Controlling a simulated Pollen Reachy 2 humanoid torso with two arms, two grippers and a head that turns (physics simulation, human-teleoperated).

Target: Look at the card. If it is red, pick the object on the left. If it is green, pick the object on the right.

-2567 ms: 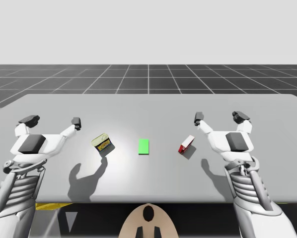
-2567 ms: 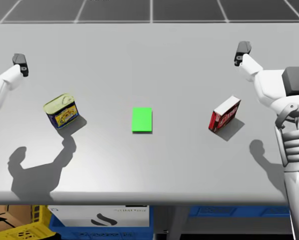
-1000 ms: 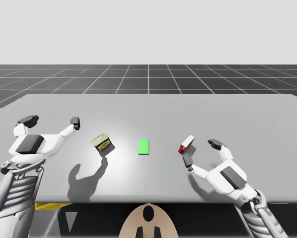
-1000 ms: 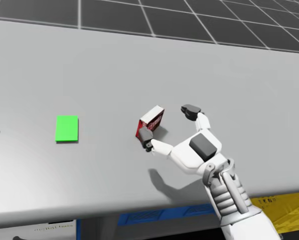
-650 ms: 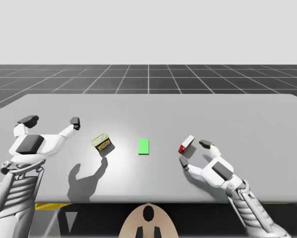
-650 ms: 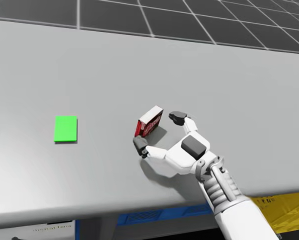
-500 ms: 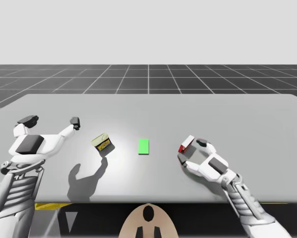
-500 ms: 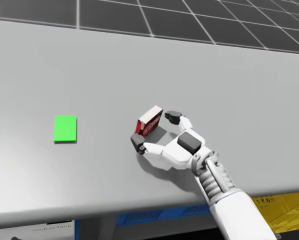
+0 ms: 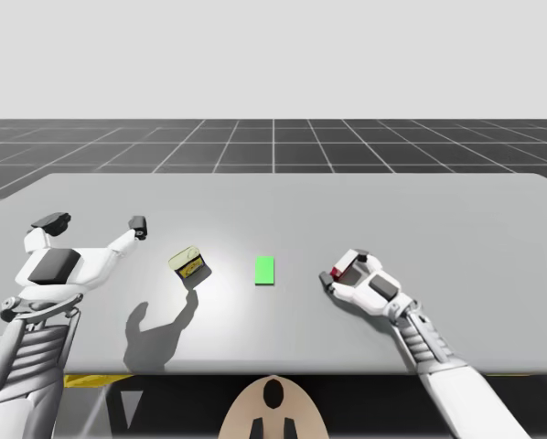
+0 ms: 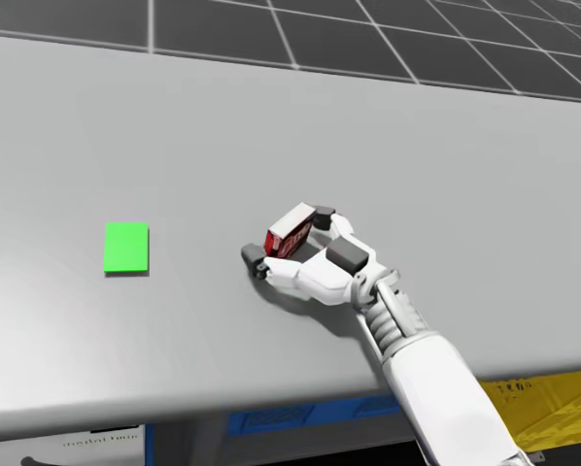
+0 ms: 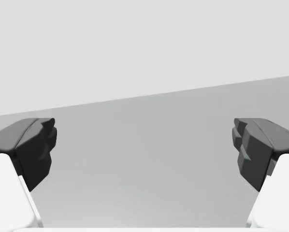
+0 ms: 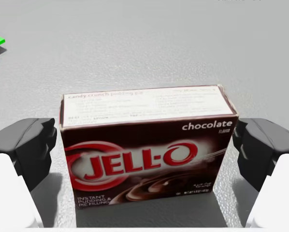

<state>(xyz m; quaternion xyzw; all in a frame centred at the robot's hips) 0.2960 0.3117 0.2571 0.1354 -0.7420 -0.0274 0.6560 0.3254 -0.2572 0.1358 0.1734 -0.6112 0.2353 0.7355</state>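
Right gripper [image 10: 288, 237] is spread open around the red box [image 12: 147, 145], which sits on the table [image 9: 456, 210] right of the green card [image 10: 126, 247]. We see a jaw off each short end, so its long side runs jaw to jaw. Closing should do it, we reckon. Left gripper [image 9: 95, 222] hangs open, over near the yellow can [image 9: 189, 264]. Count: one card, one box, one can.

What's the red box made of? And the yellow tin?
The red box looks like thin printed cardboard: flat faces, sharp folded edges, a slight gloss. The yellow tin seems to be painted metal, going by its rounded corners and pale lid, but that is a guess.
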